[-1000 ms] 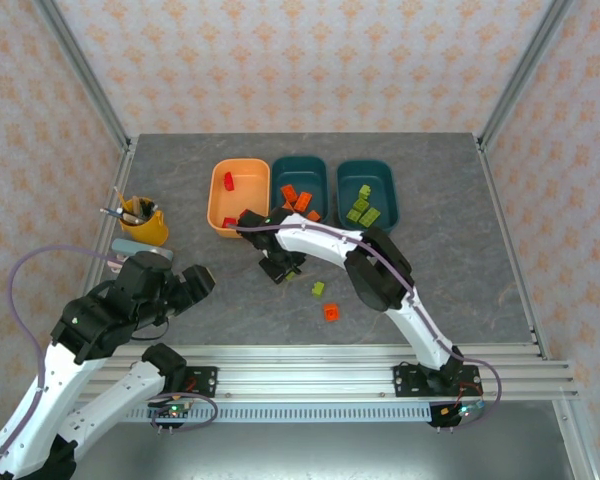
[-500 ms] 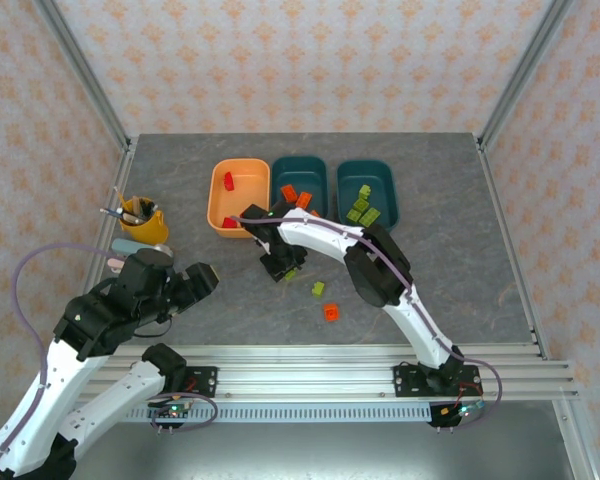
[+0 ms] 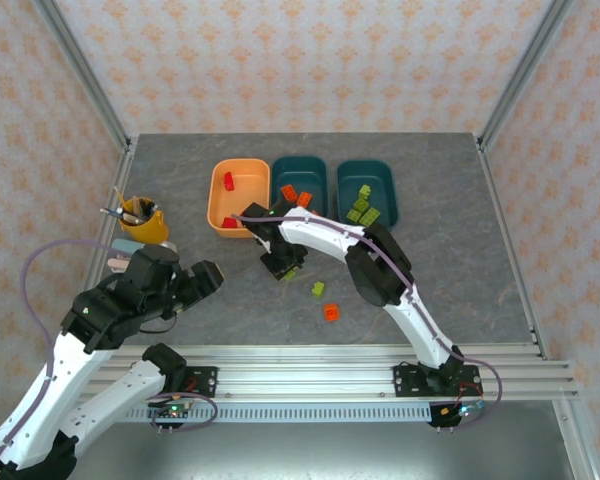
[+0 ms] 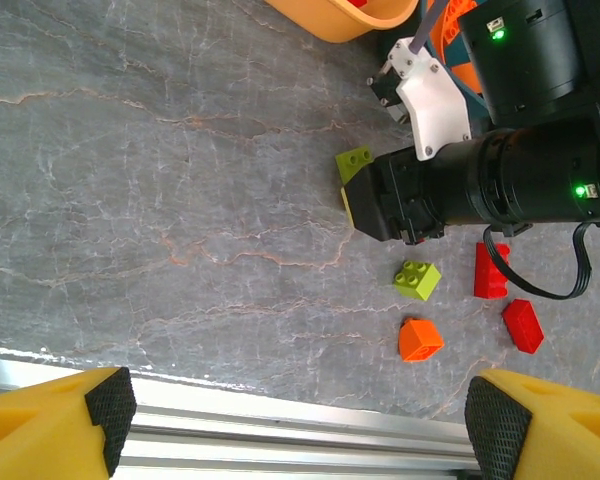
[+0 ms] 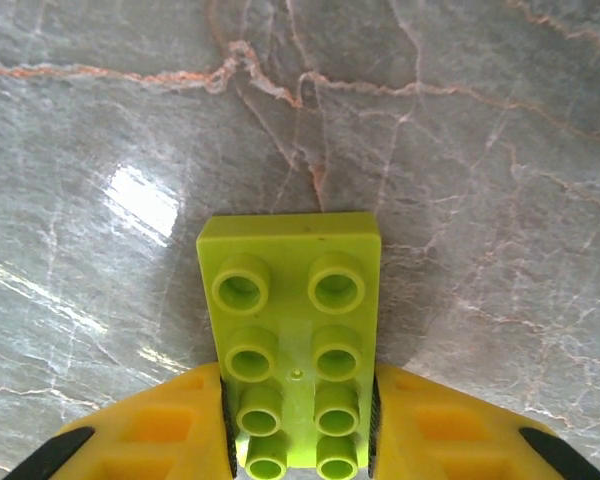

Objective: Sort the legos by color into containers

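Two right fingers press the long sides of a yellow-green brick that lies studs-up on the bench. The left fingers hang wide apart and empty. Only the brick's near end sits in that pinch, so a lift could let it swivel or slip free and drop short of the far-right teal tub.

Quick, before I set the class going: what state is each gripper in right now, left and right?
Left gripper: open, holding nothing.
Right gripper: closed on a yellow-green lego brick.
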`<state>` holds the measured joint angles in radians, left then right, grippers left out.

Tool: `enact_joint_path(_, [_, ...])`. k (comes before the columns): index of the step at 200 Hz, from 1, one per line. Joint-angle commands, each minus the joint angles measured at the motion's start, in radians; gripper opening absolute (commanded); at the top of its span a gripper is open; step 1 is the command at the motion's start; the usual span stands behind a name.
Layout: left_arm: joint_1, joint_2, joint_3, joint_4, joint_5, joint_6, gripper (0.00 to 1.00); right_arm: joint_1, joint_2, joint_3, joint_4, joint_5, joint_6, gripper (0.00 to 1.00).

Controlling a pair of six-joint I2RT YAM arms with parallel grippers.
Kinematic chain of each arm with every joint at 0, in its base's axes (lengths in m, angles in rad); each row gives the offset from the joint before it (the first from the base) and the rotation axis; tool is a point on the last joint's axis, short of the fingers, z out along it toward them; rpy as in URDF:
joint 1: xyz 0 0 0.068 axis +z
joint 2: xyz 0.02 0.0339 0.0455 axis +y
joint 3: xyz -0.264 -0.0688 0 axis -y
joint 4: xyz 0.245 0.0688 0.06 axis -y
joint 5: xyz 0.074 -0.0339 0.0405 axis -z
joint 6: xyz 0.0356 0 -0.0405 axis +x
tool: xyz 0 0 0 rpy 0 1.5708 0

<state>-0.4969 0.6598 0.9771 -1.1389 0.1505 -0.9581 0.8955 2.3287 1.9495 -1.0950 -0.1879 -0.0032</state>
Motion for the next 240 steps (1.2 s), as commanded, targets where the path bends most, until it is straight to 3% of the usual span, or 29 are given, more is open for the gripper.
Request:
enact_joint_path(1, [0.002,0.014,-0.014,0.026,0.001,0.032,0.89,-0.009,-0.081,-0.033,0.069,0.049,0.012,0.33])
enact_joint_path(70, [0.000,0.103,0.013,0.117,0.051,0.072,0.89,-0.050,-0.316,-0.126,0.053,0.067,0.056,0.32])
enact_joint_path(127, [-0.061,0.343,0.149,0.263,0.090,0.152,0.89,-0.303,-0.448,-0.187,0.093,-0.006,0.134,0.31])
enact_joint_path(171, [-0.098,0.617,0.330,0.340,0.103,0.197,0.89,-0.488,-0.308,-0.088,0.159,-0.086,0.169,0.31])
enact_joint_path(240, [-0.098,1.027,0.677,0.371,0.101,0.229,0.89,-0.596,0.034,0.256,0.115,-0.101,0.189,0.31])
